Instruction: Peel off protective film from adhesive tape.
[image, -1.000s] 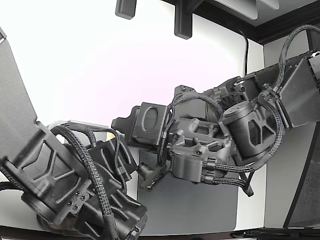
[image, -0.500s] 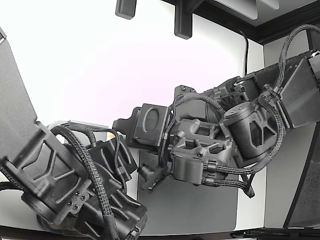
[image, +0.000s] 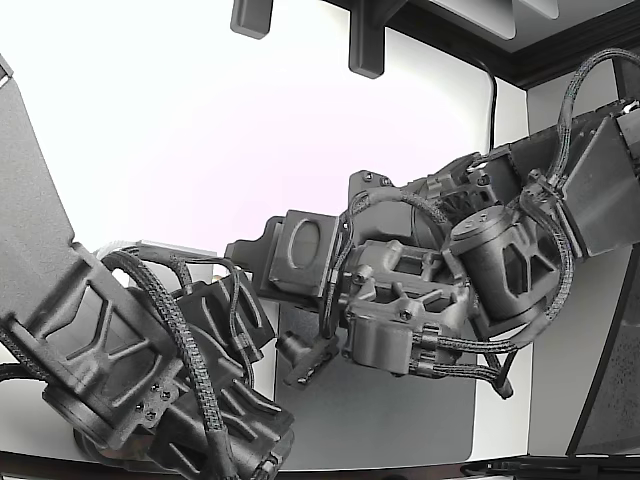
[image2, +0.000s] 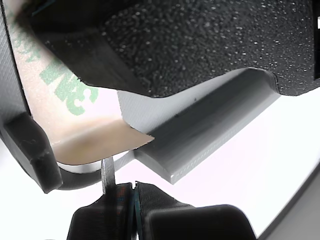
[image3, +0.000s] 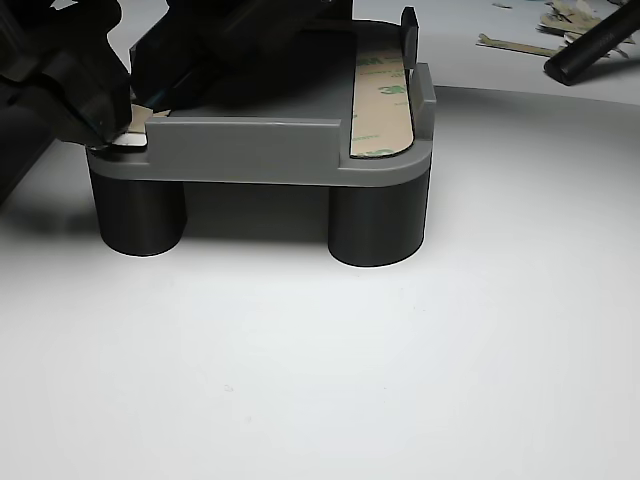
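Note:
In the wrist view, the tan protective film (image2: 75, 100) with green print lies on a grey part (image2: 200, 135). Its near corner is lifted and curled up. My gripper (image2: 108, 174) is shut, and its thin metal tip meets the film's lifted edge. In the other view, the grey part (image3: 250, 150) stands on two black posts. My gripper (image3: 105, 105) is at its left end, on the film's end (image3: 128, 138). A second printed strip (image3: 382, 100) lies flat on the right side. In the exterior view, my gripper (image: 300, 362) is low between the two arms.
A second black arm (image: 130, 350) fills the exterior view's left, close to mine. A grey mat (image: 400, 420) lies under the arms. Peeled film scraps (image3: 560, 20) and a black rod (image3: 590, 50) lie behind the part. A black clamp (image2: 30, 150) holds the part.
In the exterior view my wrist and gripper have shifted slightly down and to the right. The second arm has not moved.

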